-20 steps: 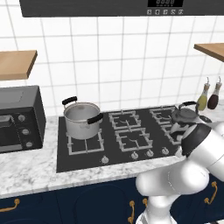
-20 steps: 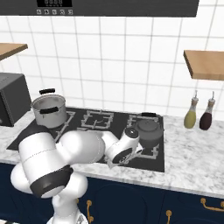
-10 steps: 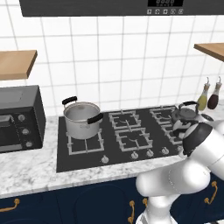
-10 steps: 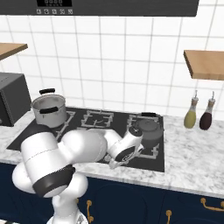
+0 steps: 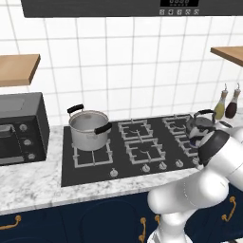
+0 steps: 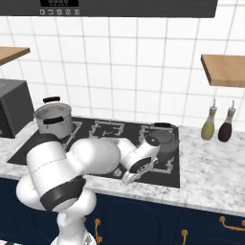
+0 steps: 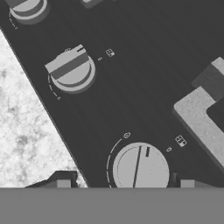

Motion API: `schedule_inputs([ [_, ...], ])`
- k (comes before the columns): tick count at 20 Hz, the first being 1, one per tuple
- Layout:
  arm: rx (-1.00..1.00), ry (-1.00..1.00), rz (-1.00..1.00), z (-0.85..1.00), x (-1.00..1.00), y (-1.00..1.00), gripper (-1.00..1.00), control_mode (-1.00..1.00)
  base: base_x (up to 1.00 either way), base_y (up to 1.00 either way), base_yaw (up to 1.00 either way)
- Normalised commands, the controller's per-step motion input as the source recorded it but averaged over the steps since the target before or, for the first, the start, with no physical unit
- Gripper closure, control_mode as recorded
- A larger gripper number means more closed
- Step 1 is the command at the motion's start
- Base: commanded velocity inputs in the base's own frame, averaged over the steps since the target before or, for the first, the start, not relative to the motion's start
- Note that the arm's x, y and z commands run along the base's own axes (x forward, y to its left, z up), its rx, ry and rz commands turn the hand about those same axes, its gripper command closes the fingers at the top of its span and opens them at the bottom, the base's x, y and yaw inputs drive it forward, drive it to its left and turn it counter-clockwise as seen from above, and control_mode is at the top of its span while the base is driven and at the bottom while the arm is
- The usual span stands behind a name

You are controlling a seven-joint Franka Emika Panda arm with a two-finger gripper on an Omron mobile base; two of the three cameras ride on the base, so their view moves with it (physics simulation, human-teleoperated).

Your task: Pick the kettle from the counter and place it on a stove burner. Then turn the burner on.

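Kettle (image 6: 162,141), small, squat and dark grey with a thin black arched handle, sits on a burner at the right end of the black glass cooktop (image 5: 123,161), so placing looks done and the knob work remains. Just below it, at the cooktop's front edge beside the white marble counter (image 7: 26,131), the two-finger gripper (image 7: 124,183) hangs with its jaws apart either side of a round silver burner knob (image 7: 141,168), apparently lined up to grip and turn it. A large steel pot (image 5: 88,129) with black side handles occupies the left burner, well apart.
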Motion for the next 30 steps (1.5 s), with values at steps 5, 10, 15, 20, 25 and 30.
schedule_inputs([
  [5,-0.03,-0.05,0.11,0.56,0.0,0.12,-1.0,-1.0,0.0,0.0,0.0],
  [10,-0.06,-0.1,0.13,0.71,0.0,0.17,-1.0,-1.0,0.0,0.0,0.0],
  [15,-0.08,-0.17,0.16,0.7,0.0,0.21,-1.0,-1.0,0.0,0.0,0.0],
  [20,-0.07,-0.17,0.19,0.8,0.0,0.2,-1.0,-1.0,0.0,0.0,0.0],
  [25,-0.08,-0.14,0.19,0.99,0.0,0.17,-1.0,-1.0,0.0,0.0,0.0],
  [30,-0.08,-0.14,0.22,1.0,0.0,0.13,-1.0,-1.0,0.0,0.0,0.0],
])
